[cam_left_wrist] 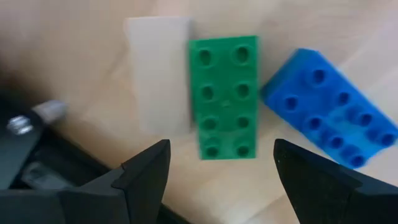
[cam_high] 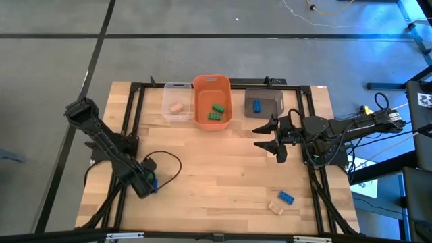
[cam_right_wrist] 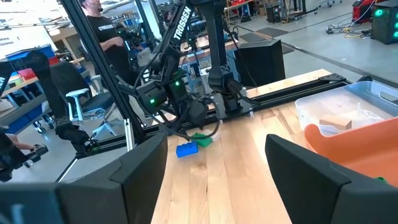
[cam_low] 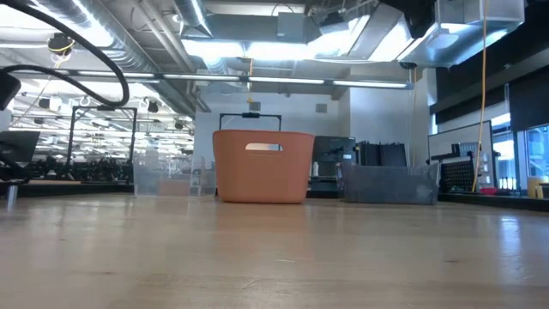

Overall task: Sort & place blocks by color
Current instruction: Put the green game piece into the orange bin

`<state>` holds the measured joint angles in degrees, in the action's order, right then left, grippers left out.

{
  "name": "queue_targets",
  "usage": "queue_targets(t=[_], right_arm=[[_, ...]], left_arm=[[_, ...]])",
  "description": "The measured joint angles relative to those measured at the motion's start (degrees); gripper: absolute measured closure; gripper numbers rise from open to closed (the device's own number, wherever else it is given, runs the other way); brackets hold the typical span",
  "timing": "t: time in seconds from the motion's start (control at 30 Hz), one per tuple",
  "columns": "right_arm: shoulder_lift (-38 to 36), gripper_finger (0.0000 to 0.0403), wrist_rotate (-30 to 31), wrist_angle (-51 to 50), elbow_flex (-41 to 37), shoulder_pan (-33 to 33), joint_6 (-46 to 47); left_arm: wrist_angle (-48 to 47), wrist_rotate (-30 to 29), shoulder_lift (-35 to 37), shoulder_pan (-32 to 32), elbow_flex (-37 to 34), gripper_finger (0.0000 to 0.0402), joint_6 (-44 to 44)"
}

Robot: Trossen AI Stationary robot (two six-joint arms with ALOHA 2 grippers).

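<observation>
My left gripper [cam_left_wrist: 221,177] is open near the table's left near corner [cam_high: 146,183]. It hangs over three bricks lying flat and side by side on the wood: a pale tan one [cam_left_wrist: 158,74], a green one [cam_left_wrist: 224,96] and a blue one [cam_left_wrist: 329,109]. Its fingers stand either side of the green brick's end without touching it. The right wrist view shows the same green [cam_right_wrist: 201,140] and blue [cam_right_wrist: 186,150] bricks. My right gripper [cam_high: 268,135] is open and empty in front of the grey-brown bin [cam_high: 263,101]. A blue brick [cam_high: 286,197] and a tan brick [cam_high: 276,207] lie near the right near corner.
Three bins stand in a row at the far edge: a clear one [cam_high: 176,91] with a tan brick [cam_high: 177,106], an orange one [cam_high: 202,101] with green bricks [cam_high: 216,111], and the grey-brown one with a blue brick [cam_high: 257,105]. Bare wood lies mid-table. A person [cam_right_wrist: 99,25] stands beyond the table.
</observation>
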<state>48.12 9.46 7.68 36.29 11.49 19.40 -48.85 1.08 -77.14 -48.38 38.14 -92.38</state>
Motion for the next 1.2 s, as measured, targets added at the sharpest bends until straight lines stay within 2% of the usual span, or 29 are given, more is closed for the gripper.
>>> queue_targets(t=[0.23, 0.43, 0.73, 0.87, 1.03, 1.2], right_arm=[[0.0, 0.0131, 0.0, 0.0, 0.0, 0.0, -0.1], [0.0, 0.0131, 0.0, 0.0, 0.0, 0.0, -0.1], [0.0, 0.0131, 0.0, 0.0, 0.0, 0.0, -0.1], [0.0, 0.0131, 0.0, 0.0, 0.0, 0.0, -0.1], [0.0, 0.0131, 0.0, 0.0, 0.0, 0.0, -0.1], [0.0, 0.0131, 0.0, 0.0, 0.0, 0.0, -0.2]], left_arm=[[0.4, -0.7, 0.0, 0.0, -0.3, 0.0123, 2.1], [5.8, 1.6, 0.2, 0.0, -3.6, 0.0128, 1.4], [5.9, 0.0, 0.2, 0.0, -6.0, 0.0135, 1.1], [5.9, 0.2, 0.2, 0.0, -6.1, 0.0174, 1.0], [5.8, 2.5, 0.7, 0.0, -5.7, 0.0275, 1.3], [3.8, 4.7, 6.4, -0.1, -3.4, 0.0276, 4.0]])
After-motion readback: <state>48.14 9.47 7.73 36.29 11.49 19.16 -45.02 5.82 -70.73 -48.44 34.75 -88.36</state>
